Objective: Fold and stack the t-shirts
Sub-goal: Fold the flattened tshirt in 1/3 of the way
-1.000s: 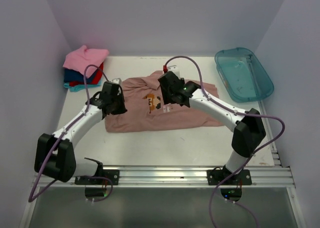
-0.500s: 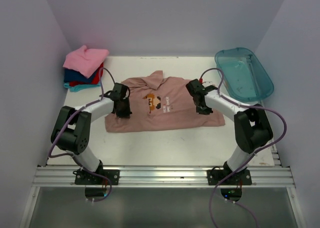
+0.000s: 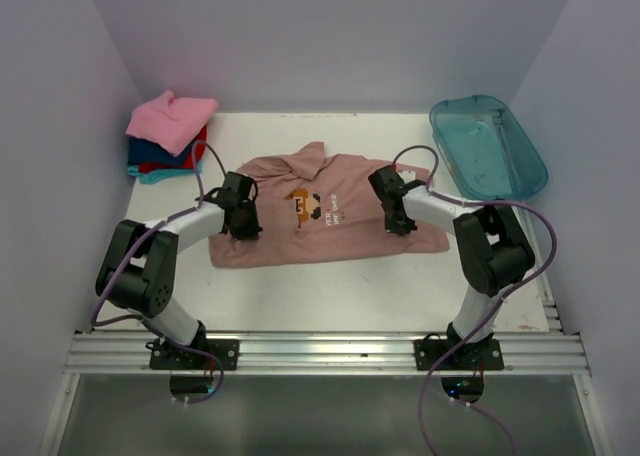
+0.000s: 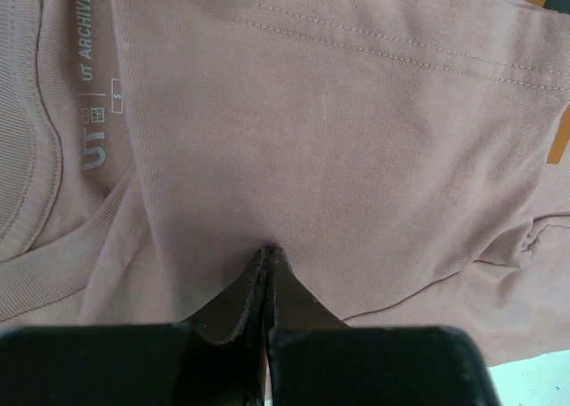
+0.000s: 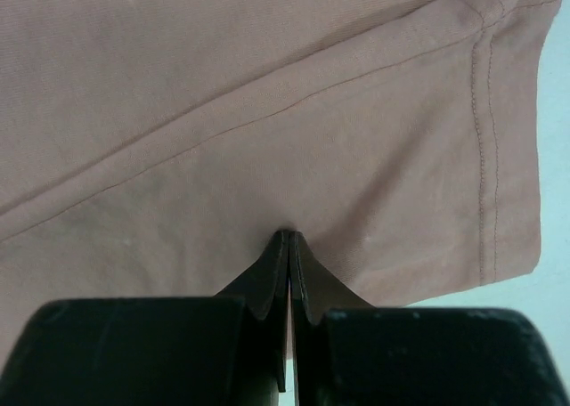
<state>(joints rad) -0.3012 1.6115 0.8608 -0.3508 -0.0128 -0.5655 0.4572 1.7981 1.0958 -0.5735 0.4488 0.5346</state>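
Note:
The dusty pink-brown t-shirt point(image 3: 335, 238) lies spread flat in the middle of the table, chest print facing up. My left gripper point(image 3: 244, 219) is down on its left part, near the collar with the size label point(image 4: 93, 112). Its jaws are shut, and creases in the cloth run into the tips point(image 4: 267, 250). My right gripper point(image 3: 394, 216) is down on the shirt's right part near the bottom hem point(image 5: 485, 157), jaws shut with the tips point(image 5: 289, 234) in the cloth. A stack of folded tees point(image 3: 168, 136), bright pink on top, sits at the back left.
A translucent teal plastic tub point(image 3: 487, 146) stands at the back right. Grey walls close in the table point(image 3: 330, 296) on three sides. The metal rail with the arm bases runs along the near edge.
The right arm has pulled back from the shirt's middle to its right part, and the grippers have come down onto the cloth. The shirt has barely shifted.

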